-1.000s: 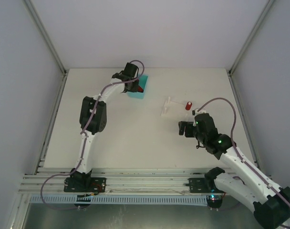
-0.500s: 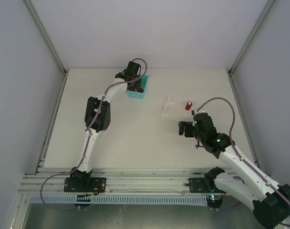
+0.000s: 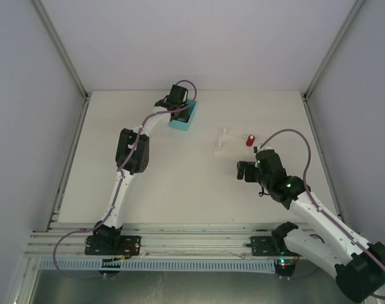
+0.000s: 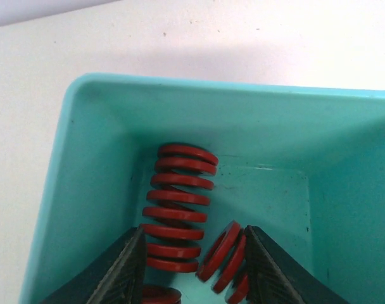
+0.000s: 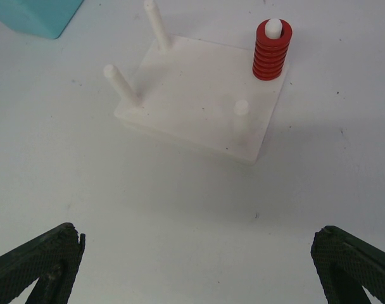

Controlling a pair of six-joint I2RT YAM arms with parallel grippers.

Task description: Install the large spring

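Bright, even, diffuse light; soft faint shadows, no glare, slight blur in close wrist views

Teal bin (image 4: 85,190), red coil springs (image 4: 180,209), white pegged base (image 5: 192,107), red mounted spring (image 5: 271,54), white table (image 5: 180,209), right hand (image 5: 199,247) with black cross-hatched fingers (image 5: 37,259).

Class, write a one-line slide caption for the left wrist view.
Open left gripper poised over red springs inside a teal bin.
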